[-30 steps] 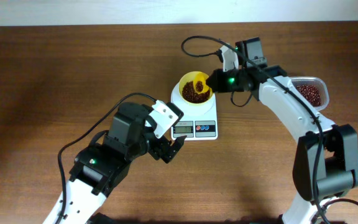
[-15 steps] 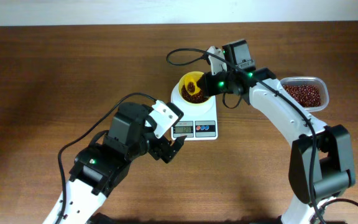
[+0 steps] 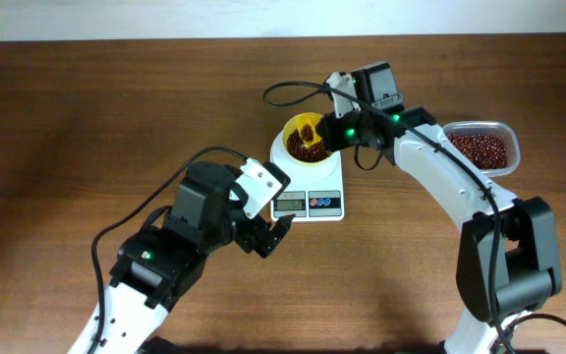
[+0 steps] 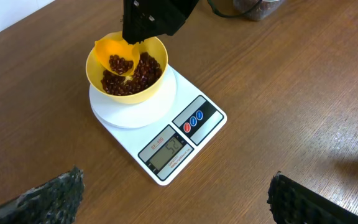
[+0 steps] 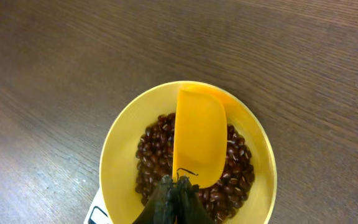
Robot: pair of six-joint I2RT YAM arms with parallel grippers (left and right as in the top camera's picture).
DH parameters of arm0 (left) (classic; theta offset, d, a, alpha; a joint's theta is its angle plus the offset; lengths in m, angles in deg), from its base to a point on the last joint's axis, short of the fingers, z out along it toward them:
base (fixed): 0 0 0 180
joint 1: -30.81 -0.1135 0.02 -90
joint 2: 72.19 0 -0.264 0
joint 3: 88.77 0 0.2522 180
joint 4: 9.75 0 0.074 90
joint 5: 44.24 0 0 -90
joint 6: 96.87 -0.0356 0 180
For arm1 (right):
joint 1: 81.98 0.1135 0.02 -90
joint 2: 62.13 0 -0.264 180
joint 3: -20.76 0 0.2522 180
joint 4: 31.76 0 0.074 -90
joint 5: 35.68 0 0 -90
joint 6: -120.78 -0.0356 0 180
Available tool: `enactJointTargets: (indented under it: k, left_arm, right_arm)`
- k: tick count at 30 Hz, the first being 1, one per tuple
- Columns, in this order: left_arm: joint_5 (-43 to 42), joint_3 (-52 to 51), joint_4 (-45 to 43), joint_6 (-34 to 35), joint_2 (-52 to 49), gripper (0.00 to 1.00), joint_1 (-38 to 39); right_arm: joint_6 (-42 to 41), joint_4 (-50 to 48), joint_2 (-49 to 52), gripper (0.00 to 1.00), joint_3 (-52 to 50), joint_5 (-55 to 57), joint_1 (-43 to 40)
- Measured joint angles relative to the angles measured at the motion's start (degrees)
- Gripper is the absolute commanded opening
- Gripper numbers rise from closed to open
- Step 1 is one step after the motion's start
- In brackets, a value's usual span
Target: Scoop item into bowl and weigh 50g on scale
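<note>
The pale-yellow bowl stands on the white scale and holds dark red-brown beans. My right gripper is shut on the handle of a bright yellow scoop, which is tilted over the bowl. In the right wrist view the gripper holds the scoop above the beans in the bowl. The left wrist view shows a few beans in the scoop, the bowl and the scale with its display lit. My left gripper is open and empty in front of the scale.
A clear plastic tub with more beans stands at the right, behind the right arm. The right arm's cable loops behind the bowl. The left arm lies at the front left of the wooden table.
My right gripper has moved slightly left with the scoop, which stays over the bowl. In the last half second it has barely moved. The left arm is still.
</note>
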Motion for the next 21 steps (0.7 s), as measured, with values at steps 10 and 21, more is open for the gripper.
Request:
enactJointTargets:
  k: [10,21]
  left_arm:
    - [0.0,0.0,0.0,0.0,0.0,0.99,0.0]
    - [0.0,0.0,0.0,0.0,0.0,0.99,0.0]
  right_arm:
    - [0.7,1.8,0.0,0.04,0.2,-0.2,0.0]
    - [14.5,2.4,0.0,0.04,0.2,-0.2,0.0]
